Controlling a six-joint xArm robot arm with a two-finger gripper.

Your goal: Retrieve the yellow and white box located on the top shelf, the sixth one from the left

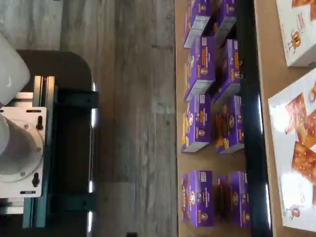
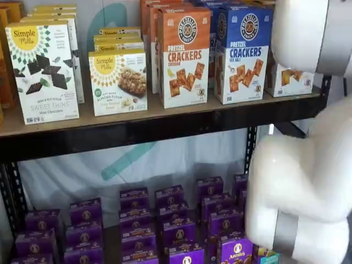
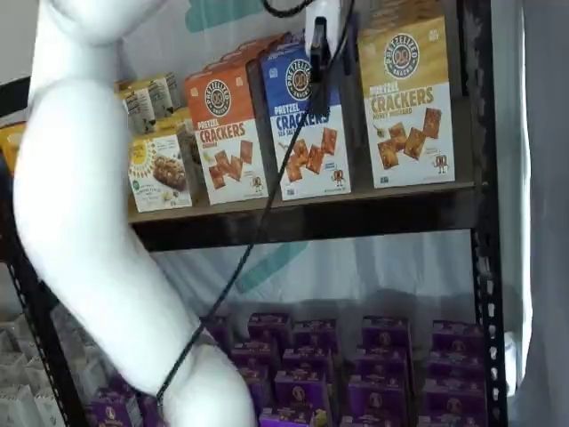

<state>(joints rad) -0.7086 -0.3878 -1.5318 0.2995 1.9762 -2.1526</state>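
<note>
Hanging at the upper edge in a shelf view, the end effector [image 3: 317, 62] shows only as a white body with a dark finger part, and a cable [image 3: 258, 231] trails down from it. No gap between the fingers can be made out, so I cannot tell how far open it is. Nothing is visibly in its grasp.

The yellow and white box [image 3: 406, 102] stands upright on the top shelf [image 3: 302, 218], just to the right of the end effector and apart from it. It has a mustard top and a white front with brown crackers. The blue carton [image 3: 311, 142] sits directly behind and below the end effector, a narrow gap left of the yellow and white box. The orange carton [image 3: 227, 133] is next along to the left.

In a shelf view the white arm [image 2: 297, 176] covers most of the yellow and white box [image 2: 289, 80]; only its lower white front shows, beside the blue carton [image 2: 242, 52]. The orange carton [image 2: 184, 58] and Simple Mills boxes [image 2: 41, 71] stand further left along the top shelf [image 2: 165, 129].

Purple boxes [image 3: 382, 338] fill the lower surface well below the end effector, in rows in both shelf views [image 2: 176, 231].

The wrist view is turned on its side. It shows purple boxes [image 1: 200, 123], grey wood floor [image 1: 133, 98], a dark mount with a white round plate [image 1: 22, 148], and white cracker fronts at the edge. I cannot tell which cartons those are.
</note>
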